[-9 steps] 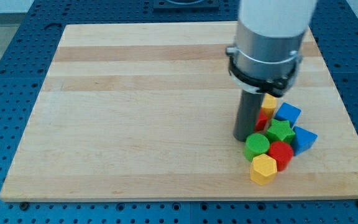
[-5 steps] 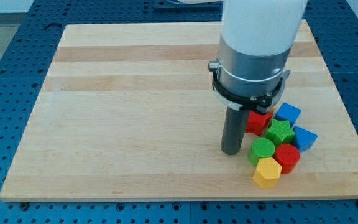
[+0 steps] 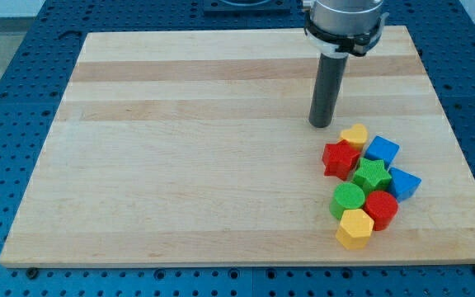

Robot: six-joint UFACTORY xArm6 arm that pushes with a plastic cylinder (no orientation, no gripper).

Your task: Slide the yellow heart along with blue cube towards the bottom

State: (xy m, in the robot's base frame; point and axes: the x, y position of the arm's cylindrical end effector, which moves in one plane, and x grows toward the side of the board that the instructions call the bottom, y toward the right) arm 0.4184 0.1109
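The yellow heart [image 3: 355,135] lies at the top of a block cluster at the view's lower right. The blue cube [image 3: 381,152] sits just right of it and slightly lower, touching it. My tip [image 3: 321,124] rests on the board, a little up and to the left of the yellow heart, with a small gap between them.
The cluster also holds a red star-like block [image 3: 339,158], a green star [image 3: 372,175], a blue block [image 3: 403,183], a green cylinder [image 3: 348,198], a red cylinder [image 3: 380,206] and a yellow hexagon [image 3: 353,226]. The wooden board's right edge [image 3: 460,148] is close.
My tip has moved from the cluster's lower left, beside the green cylinder, up towards the view's top, to just above and left of the yellow heart. The heart is uncovered now.
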